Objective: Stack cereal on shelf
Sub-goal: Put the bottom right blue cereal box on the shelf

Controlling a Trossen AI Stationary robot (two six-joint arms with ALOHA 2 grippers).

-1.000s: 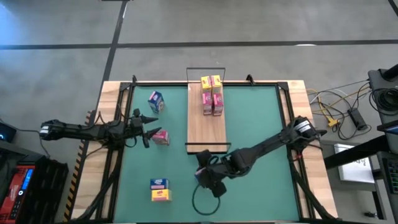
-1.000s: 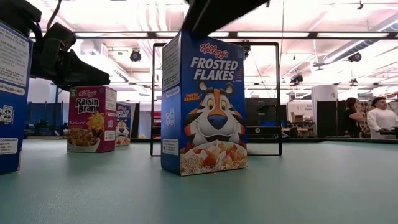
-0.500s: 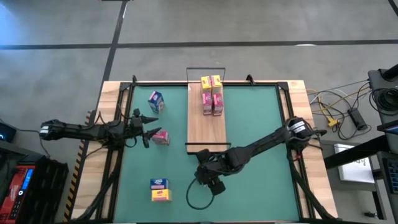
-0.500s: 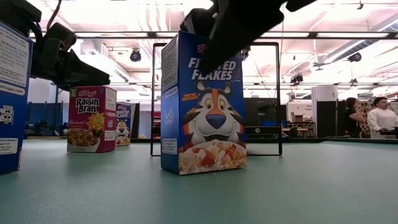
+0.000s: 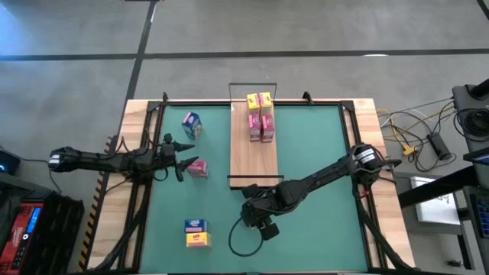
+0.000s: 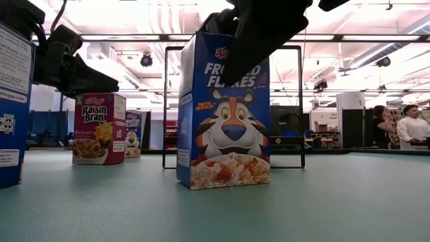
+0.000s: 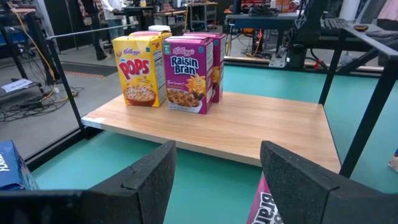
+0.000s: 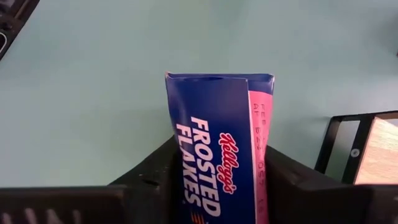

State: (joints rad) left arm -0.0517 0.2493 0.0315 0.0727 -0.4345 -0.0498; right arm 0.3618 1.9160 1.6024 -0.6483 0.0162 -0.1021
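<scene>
A blue Frosted Flakes cereal box (image 6: 225,121) stands upright on the green table, just off the near end of the wooden shelf (image 5: 254,156). My right gripper (image 5: 256,216) is over it and shut on it; in the high view it hides the box. Yellow and magenta boxes (image 5: 260,116) stand on the shelf's far part. My left gripper (image 5: 186,158) is open, level with the table, right beside a magenta Raisin Bran box (image 5: 199,169). Another blue box (image 5: 191,124) stands far left. A blue and a yellow box (image 5: 196,233) stand near left. My right gripper pinches the Frosted Flakes box near its upper end (image 8: 186,171), one finger (image 8: 152,171) on each of two opposite sides. It comes from above, slanting from the table's right. The box stays upright with its bottom (image 6: 225,183) on the table.
Black wire frames (image 5: 254,85) stand at both short ends of the shelf; the near one (image 6: 232,106) is just behind the held box. A black cable loop (image 5: 244,246) lies near the right gripper. People stand in the room beyond the table (image 6: 403,128).
My right gripper has come down over the top of the Frosted Flakes box, moving slightly toward the table's left and far edge. The box has turned a little on the table and slid slightly. My left arm has kept still.
</scene>
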